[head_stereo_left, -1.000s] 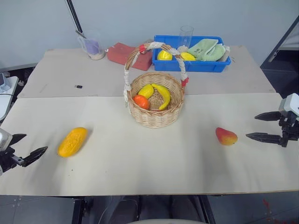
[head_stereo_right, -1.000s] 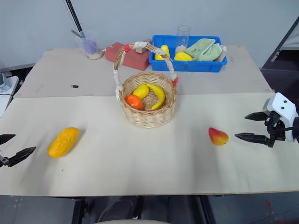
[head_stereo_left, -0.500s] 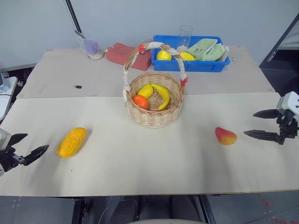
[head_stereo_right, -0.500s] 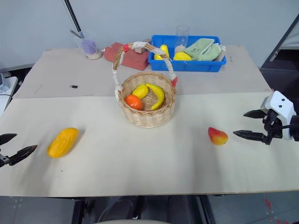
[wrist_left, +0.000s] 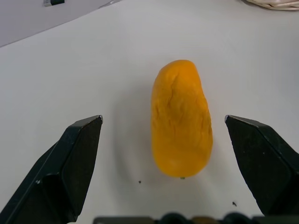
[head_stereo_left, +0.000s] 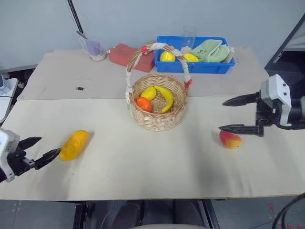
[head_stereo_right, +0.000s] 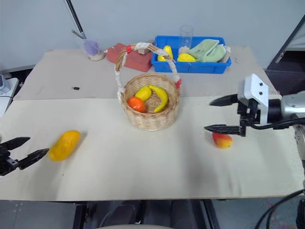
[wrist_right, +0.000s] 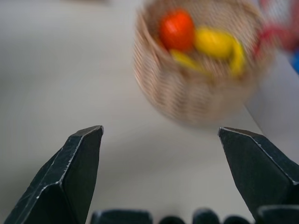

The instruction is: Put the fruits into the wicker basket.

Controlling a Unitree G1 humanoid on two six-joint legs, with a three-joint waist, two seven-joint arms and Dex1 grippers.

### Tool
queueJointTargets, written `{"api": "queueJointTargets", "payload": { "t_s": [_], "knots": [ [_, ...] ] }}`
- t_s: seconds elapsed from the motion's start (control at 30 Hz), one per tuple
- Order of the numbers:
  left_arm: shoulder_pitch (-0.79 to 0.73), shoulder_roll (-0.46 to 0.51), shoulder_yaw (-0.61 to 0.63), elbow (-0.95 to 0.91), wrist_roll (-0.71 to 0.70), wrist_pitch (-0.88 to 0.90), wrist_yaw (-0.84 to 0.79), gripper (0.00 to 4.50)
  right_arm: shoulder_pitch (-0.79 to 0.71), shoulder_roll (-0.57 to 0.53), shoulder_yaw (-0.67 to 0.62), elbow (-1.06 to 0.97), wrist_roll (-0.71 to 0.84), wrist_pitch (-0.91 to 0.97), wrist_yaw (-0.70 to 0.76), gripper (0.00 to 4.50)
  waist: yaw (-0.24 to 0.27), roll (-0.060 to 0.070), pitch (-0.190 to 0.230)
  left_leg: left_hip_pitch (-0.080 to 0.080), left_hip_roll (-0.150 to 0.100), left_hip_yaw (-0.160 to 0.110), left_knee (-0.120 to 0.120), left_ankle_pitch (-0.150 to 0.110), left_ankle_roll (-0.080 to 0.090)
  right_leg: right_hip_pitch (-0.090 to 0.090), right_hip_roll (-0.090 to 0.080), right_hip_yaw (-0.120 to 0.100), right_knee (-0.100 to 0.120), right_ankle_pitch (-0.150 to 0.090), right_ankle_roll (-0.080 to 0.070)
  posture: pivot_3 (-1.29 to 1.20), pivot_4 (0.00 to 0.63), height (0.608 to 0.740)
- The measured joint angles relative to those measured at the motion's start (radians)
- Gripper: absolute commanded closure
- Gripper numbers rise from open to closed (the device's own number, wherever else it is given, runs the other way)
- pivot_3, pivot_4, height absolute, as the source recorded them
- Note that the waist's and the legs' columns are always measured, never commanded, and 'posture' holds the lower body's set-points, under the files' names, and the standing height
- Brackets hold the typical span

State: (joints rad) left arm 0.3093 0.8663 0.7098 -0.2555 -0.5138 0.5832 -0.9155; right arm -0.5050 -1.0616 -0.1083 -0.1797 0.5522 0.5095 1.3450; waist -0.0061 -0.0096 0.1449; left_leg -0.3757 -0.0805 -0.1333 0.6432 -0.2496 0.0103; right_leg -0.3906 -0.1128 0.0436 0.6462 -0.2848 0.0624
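Note:
The elongated orange-yellow mango (head_stereo_left: pixel 73 145) lies on the table at front left. My left gripper (head_stereo_left: pixel 50 145) is open just to its left, and in the left wrist view the mango (wrist_left: pixel 181 136) lies between the spread fingers (wrist_left: pixel 74 158), apart from both. The smaller red mango (head_stereo_left: pixel 230 140) lies at front right. My right gripper (head_stereo_left: pixel 222 115) hangs open above the red mango's left end, empty, and points toward the wicker basket (head_stereo_left: pixel 157 121) at the table's middle. The right wrist view has the basket (wrist_right: pixel 196 100) blurred ahead.
The basket holds a banana (head_stereo_left: pixel 166 97), a small round orange fruit (head_stereo_left: pixel 144 103) and a yellow fruit. At the back stand a blue bin (head_stereo_left: pixel 195 67) with yellow fruits and green cloth, a glass (head_stereo_left: pixel 188 36), a red block (head_stereo_left: pixel 126 53) and a measuring cup (head_stereo_left: pixel 94 47).
My right gripper has swung left and up, from beside the red mango to above its left end. The left gripper has edged right, close to the orange-yellow mango. Both fruits lie still.

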Motion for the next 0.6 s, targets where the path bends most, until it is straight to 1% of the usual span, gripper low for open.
{"api": "queueJointTargets", "payload": {
  "t_s": [0.13,0.23,0.43,0.5,0.53,0.6],
  "knots": [
    [-0.058,-0.035,-0.095,0.001,0.006,0.027,0.058,0.00,-0.069,0.048,0.016,-0.088,0.114,0.115,-0.020,0.14,0.006,-0.001,0.000,-0.002,0.000,0.000,0.000,0.000,0.000,-0.001,0.000,0.000,0.000,0.000,0.000,0.00,0.150,0.740],
    [-0.128,-0.082,-0.161,0.037,0.026,0.025,0.117,0.00,-0.126,0.091,0.020,-0.120,0.167,0.150,-0.038,0.14,0.007,-0.001,0.000,-0.002,0.000,0.000,0.000,0.000,0.000,-0.003,0.001,0.000,0.000,0.001,-0.001,0.00,0.150,0.740],
    [-0.201,-0.117,-0.279,0.123,0.091,-0.011,0.174,0.00,-0.148,0.114,0.051,-0.142,0.176,0.152,-0.038,0.14,0.007,-0.002,-0.001,-0.005,0.000,0.000,0.001,0.000,-0.001,-0.006,0.001,-0.001,0.001,0.002,-0.002,0.00,0.150,0.740],
    [-0.213,-0.122,-0.303,0.138,0.106,-0.021,0.182,0.57,-0.149,0.123,0.060,-0.142,0.175,0.149,-0.039,0.00,0.007,-0.002,-0.001,-0.007,0.000,0.000,0.001,0.001,-0.001,-0.009,0.001,0.000,0.002,0.002,-0.002,0.00,0.150,0.740],
    [-0.214,-0.126,-0.314,0.139,0.115,-0.029,0.184,0.80,-0.151,0.129,0.062,-0.142,0.174,0.146,-0.041,0.00,0.007,-0.002,-0.001,-0.008,0.000,0.000,0.001,0.001,-0.001,-0.011,0.001,0.000,0.002,0.003,-0.003,0.00,0.150,0.740],
    [-0.216,-0.137,-0.327,0.139,0.119,-0.042,0.186,1.78,-0.152,0.134,0.064,-0.142,0.167,0.143,-0.043,0.00,0.006,-0.002,-0.001,-0.009,0.000,0.000,0.001,0.001,-0.002,-0.012,0.001,0.000,0.003,0.003,-0.003,0.00,0.150,0.740]
  ]
}}
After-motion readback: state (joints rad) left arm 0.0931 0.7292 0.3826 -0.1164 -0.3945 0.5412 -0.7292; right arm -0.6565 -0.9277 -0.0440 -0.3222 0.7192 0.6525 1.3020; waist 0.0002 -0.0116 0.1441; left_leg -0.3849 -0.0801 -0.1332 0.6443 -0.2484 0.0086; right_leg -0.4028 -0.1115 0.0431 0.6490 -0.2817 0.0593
